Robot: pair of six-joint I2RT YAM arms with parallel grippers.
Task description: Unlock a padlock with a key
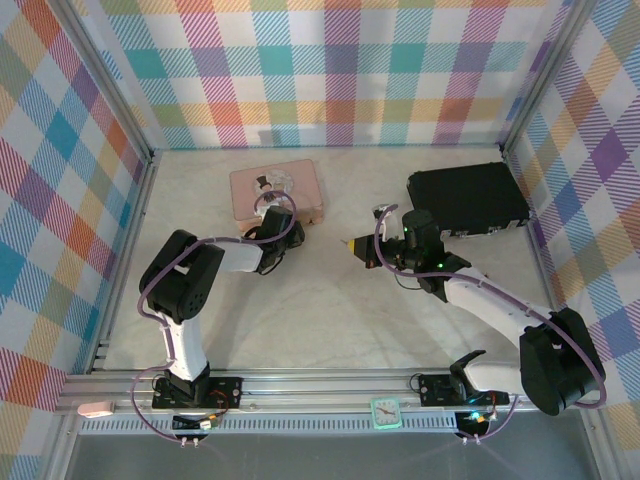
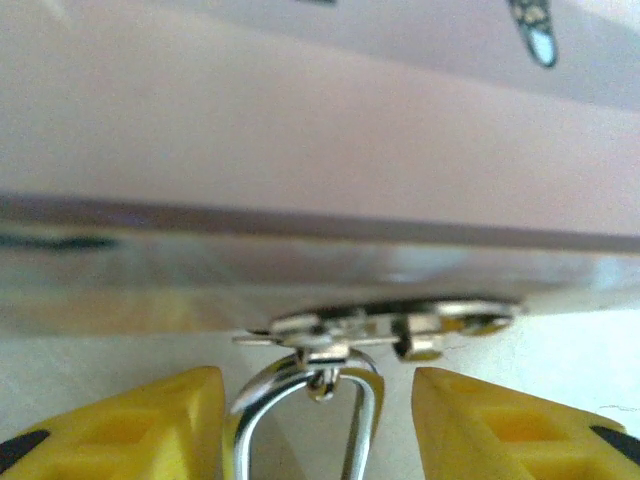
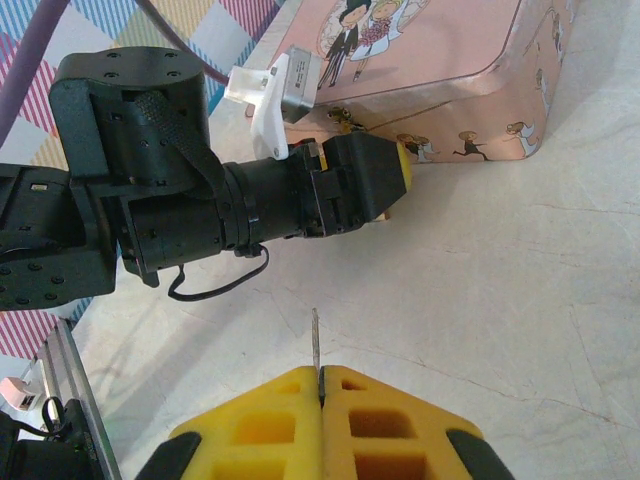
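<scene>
Your right gripper (image 3: 322, 372) is clenching its jaws on the key (image 3: 315, 342). Your left gripper (image 2: 318, 388) is straddling the padlock (image 2: 245, 418), which is hanging at the hasp of the pink tin (image 2: 320, 150); I cannot tell whether those jaws are gripping.

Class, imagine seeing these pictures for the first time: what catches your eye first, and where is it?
The pink tin with cartoon figures lies at the far left of the table, the left gripper at its near edge, yellow fingers flanking the padlock's silver shackle. From the right, the right gripper pinches a thin key pointing toward them.
</scene>
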